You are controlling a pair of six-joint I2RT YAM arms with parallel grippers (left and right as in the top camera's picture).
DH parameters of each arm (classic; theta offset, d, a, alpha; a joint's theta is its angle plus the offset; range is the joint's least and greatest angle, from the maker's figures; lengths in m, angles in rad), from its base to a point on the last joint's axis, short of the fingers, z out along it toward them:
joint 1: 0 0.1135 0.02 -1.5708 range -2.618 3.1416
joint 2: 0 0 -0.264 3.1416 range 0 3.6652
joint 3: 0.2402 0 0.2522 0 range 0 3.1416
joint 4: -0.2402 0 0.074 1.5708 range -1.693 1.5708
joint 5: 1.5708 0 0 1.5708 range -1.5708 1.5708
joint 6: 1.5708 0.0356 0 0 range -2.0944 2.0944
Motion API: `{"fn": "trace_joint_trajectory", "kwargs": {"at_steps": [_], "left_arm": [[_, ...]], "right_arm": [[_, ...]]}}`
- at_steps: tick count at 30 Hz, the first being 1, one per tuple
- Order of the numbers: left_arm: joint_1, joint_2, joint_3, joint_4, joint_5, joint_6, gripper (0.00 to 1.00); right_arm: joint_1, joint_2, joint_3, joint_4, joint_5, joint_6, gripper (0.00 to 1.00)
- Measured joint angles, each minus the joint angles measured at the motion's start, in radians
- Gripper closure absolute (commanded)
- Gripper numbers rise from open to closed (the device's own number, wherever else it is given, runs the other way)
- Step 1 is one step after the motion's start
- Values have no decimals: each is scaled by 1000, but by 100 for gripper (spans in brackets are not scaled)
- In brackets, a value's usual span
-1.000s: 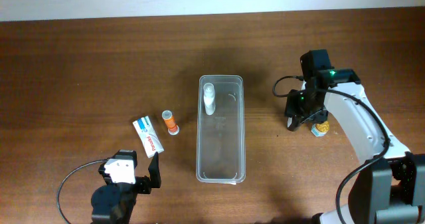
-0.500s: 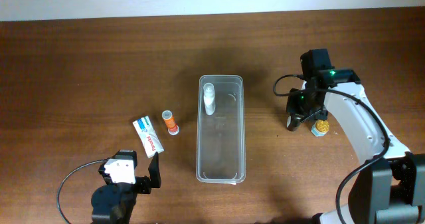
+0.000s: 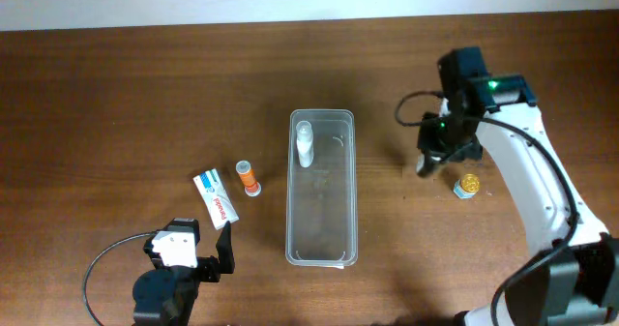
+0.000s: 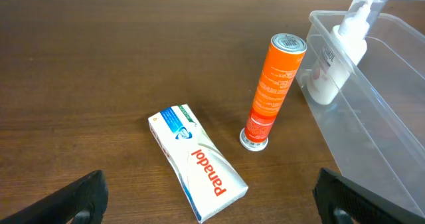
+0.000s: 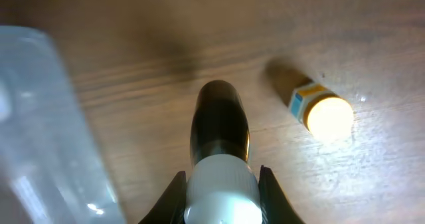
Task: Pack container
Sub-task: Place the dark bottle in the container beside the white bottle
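Observation:
The clear plastic container (image 3: 291,195) lies lengthwise at the table's middle, with a white pump bottle (image 3: 306,144) at its far end. It also shows in the left wrist view (image 4: 382,127) and the right wrist view (image 5: 36,124). My right gripper (image 3: 437,154) (image 5: 221,184) is shut on a dark bottle with a white cap (image 5: 219,124), held above the wood right of the container. My left gripper (image 3: 219,253) (image 4: 212,201) is open and empty, near a white Panadol box (image 3: 215,196) (image 4: 198,163) and an orange tube (image 3: 249,177) (image 4: 273,88).
A small bottle with a gold cap (image 3: 468,186) (image 5: 320,111) lies on the table just right of my right gripper. A black cable (image 3: 102,268) loops by the left arm at the near edge.
My right gripper has risen and shifted slightly toward the far side with the dark bottle, uncovering the gold-capped bottle. The left arm has not moved.

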State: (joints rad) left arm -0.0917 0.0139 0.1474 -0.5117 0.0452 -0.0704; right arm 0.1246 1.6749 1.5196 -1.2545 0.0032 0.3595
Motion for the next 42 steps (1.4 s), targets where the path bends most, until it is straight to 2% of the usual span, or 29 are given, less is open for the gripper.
{"fn": "trace_joint_trajectory", "kwargs": {"at_steps": [8,17,32,38,40,42], "left_arm": [[0,0,0,0,0,0,1],[0,0,0,0,0,0,1],[0,0,0,0,0,0,1],[0,0,0,0,0,0,1],[0,0,0,0,0,0,1],[0,0,0,0,0,0,1]], "right_arm": [[235,-25,229,-73,-1,3,84],[410,-22,247,4,24,58,83],[440,308,246,149,68,139,84],[440,362,245,186,55,142,83],[440,362,246,193,51,146,73],[440,362,246,196,50,147,68]]}}
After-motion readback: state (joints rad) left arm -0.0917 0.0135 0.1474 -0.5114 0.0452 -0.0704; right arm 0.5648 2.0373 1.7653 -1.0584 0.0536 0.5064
